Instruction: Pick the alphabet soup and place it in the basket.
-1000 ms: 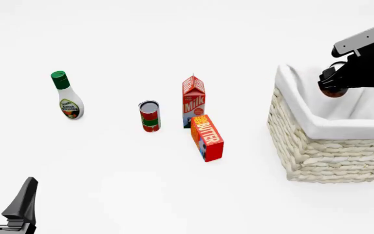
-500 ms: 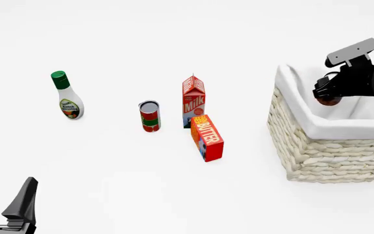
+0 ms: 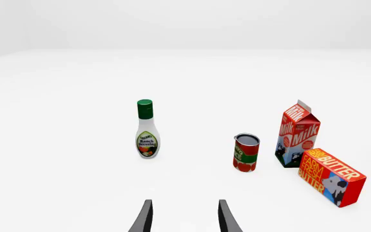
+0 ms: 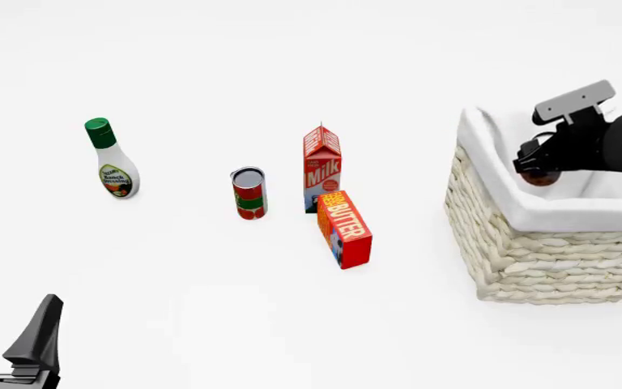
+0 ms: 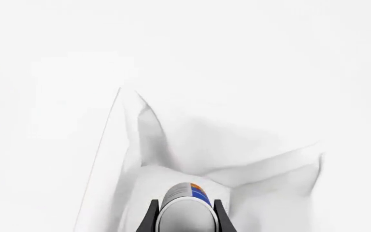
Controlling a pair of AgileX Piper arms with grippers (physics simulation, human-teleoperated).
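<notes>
R gripper (image 5: 185,220) is clamping the soup can (image 5: 187,212) lengthwise along its fingers, hanging just over the basket (image 4: 549,251)'s lined inside; L gripper (image 3: 184,217) is sitting open, far off.

Matte black arms; right tool (image 4: 539,166) carries a grey block.

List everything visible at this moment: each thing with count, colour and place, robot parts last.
alphabet soup: 1, blue-orange label, pale top, in the right gripper over the basket.
basket: 1, cream wicker, white lining, right side.
dressing bottle: 1, white, green cap, far left.
red can: 1, red, green band, centre.
milk carton: 1, red-white, right of the red can.
butter box: 1, orange-red, in front of the milk carton.
left gripper: 1, black, near left, open.
right gripper: 1, black, shut on the soup.
</notes>
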